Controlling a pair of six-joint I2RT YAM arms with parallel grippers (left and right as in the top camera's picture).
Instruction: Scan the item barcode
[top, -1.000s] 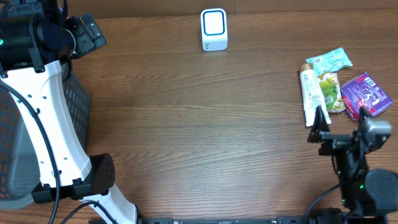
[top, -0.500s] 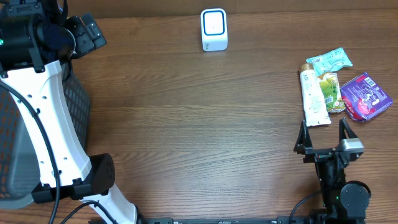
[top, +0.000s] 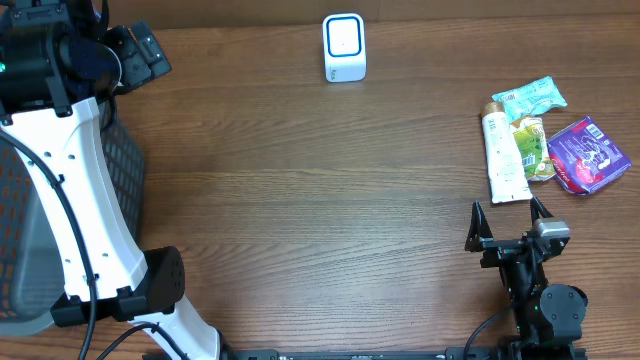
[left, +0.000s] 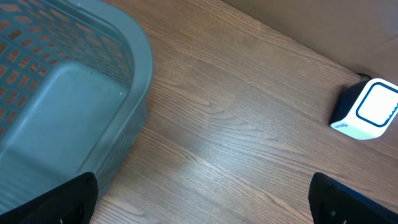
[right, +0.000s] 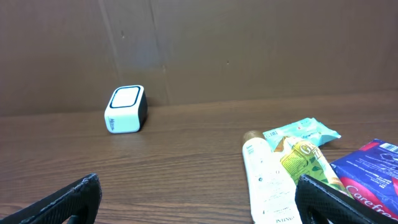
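The scanner (top: 344, 47) is a small white box with a blue-ringed face, standing at the table's far edge; it also shows in the wrist views as the scanner (left: 367, 111) and the scanner (right: 126, 109). The items lie at the right: a white tube (top: 505, 157), a teal packet (top: 528, 97), a green packet (top: 533, 148) and a purple box (top: 588, 153). My right gripper (top: 507, 213) stands open just in front of the tube's near end, holding nothing. The tube (right: 267, 180) lies by its right finger (right: 342, 202). My left gripper (left: 202, 211) is open over bare wood beside the basket.
A grey-blue mesh basket (left: 62, 93) sits at the table's left edge, under my left arm (top: 80, 180). A brown wall (right: 249, 43) rises right behind the scanner. Bare wood spans between basket and items.
My right gripper has swung left from beside the purple box and now faces the far wall squarely, in front of the tube. The left arm has not moved.
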